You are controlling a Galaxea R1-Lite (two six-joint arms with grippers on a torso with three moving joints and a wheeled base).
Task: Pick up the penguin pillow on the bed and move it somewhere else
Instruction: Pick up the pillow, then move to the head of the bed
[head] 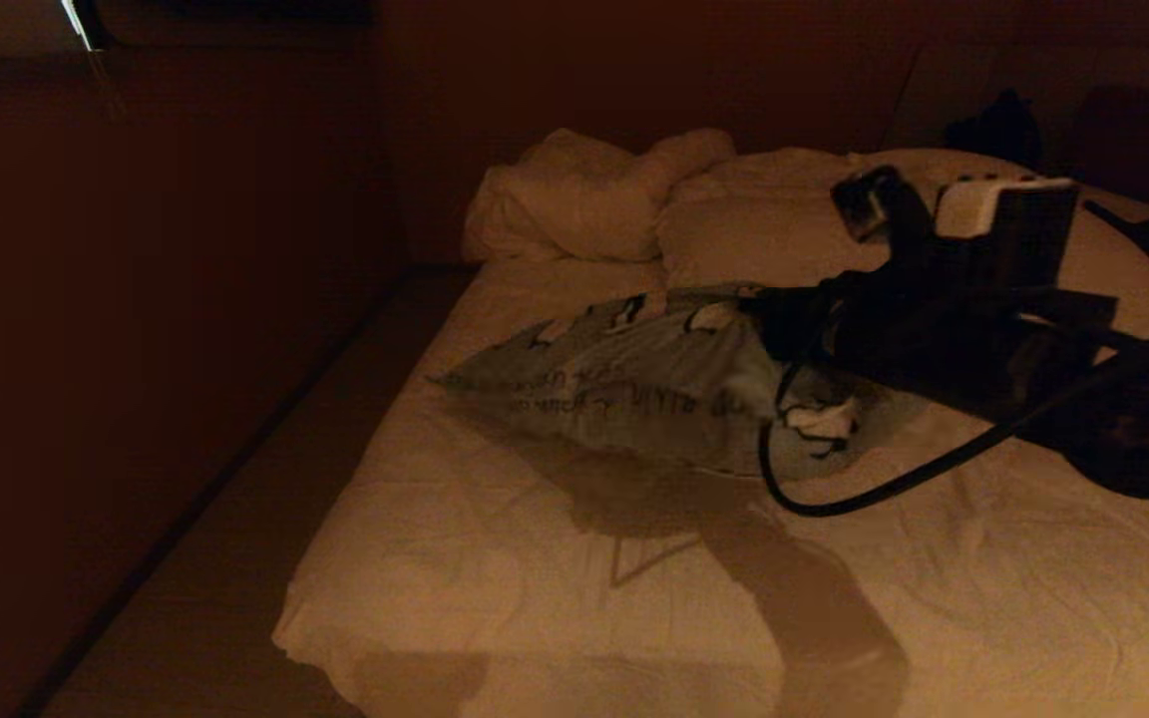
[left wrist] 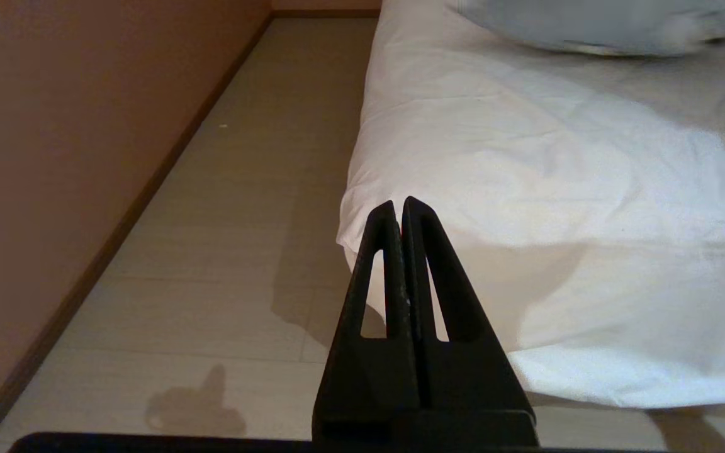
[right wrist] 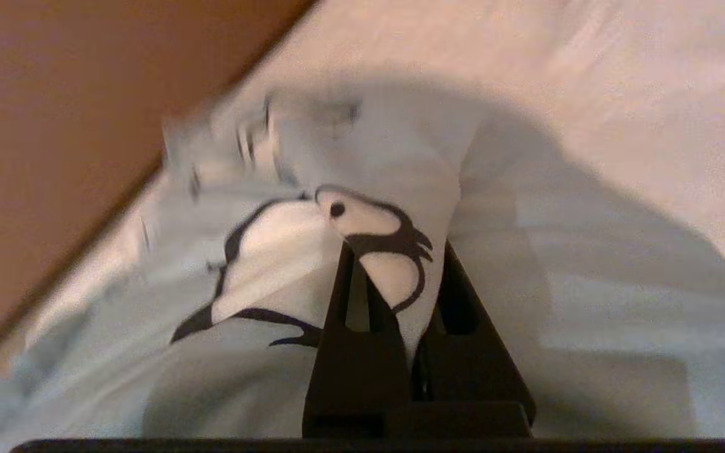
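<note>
The penguin pillow [head: 624,369], grey-blue with black-and-white penguins, hangs tilted just above the bed [head: 535,558], casting a shadow on the duvet. My right gripper [head: 759,314] reaches in from the right and is shut on a pinch of its fabric. In the right wrist view the gripper [right wrist: 397,248] clamps a fold of the pillow [right wrist: 369,145] printed with a penguin's head. The left gripper [left wrist: 402,202] is shut and empty, low beside the bed's near corner [left wrist: 526,157]. The pillow's edge [left wrist: 589,25] shows far off in that view.
Rumpled white pillows [head: 584,194] [head: 764,219] lie at the head of the bed. A dark wall [head: 136,299] and a narrow floor strip [head: 235,558] run along the bed's left side. A black cable [head: 834,499] loops under my right arm. Dark items [head: 998,125] sit back right.
</note>
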